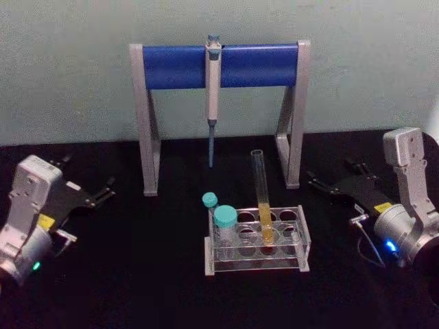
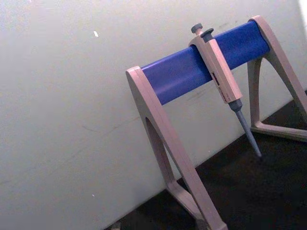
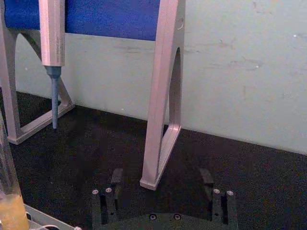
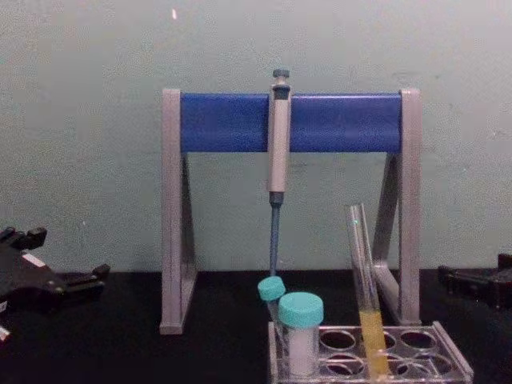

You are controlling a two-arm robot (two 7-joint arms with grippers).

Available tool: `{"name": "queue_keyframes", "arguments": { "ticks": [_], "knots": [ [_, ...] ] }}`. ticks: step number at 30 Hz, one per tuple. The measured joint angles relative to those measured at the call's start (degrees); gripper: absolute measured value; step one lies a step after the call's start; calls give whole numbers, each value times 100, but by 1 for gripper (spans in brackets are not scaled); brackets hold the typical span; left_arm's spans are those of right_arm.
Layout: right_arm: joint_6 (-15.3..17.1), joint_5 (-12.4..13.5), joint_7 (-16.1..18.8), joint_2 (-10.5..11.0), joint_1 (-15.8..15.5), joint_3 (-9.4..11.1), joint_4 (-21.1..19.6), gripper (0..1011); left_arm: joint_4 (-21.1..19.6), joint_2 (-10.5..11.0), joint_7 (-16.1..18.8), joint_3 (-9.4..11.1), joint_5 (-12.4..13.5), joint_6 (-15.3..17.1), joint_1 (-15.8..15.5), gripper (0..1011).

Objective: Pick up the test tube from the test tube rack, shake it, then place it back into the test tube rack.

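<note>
Test tube (image 1: 261,199) upright in the test tube rack (image 1: 302,236), off to the right end effector (image 1: 322,184)'s left — fingers spread wide, nothing held. Thin, slick, breakable glass, probably light — best pinched gently on the bare upper stretch above the liquid.

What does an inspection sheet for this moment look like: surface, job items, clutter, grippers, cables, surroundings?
Surface: black table, nothing spilled that can be seen.
Job's things: test tube stands leaning slightly in the test tube rack, its lower part yellow-orange; no gripper touches it.
Clutter: two teal-capped tubes in the rack's left end; grey-blue pipette hanging on the pipette stand behind the rack.
Grippers: left gripper open, resting at the table's left side; right gripper open, at the right side, pointing toward the stand's right leg.
Cables: thin grey cable looped at the right wrist.
Surroundings: pale green wall close behind the table.
</note>
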Motion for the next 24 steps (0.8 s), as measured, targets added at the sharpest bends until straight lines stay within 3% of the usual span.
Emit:
{"name": "queue_keyframes", "arguments": {
  "ticks": [24],
  "knots": [
    [0,0,0,0,0,0,1,1000,0,0,0,0,0,0,0,1001]
  ]
}}
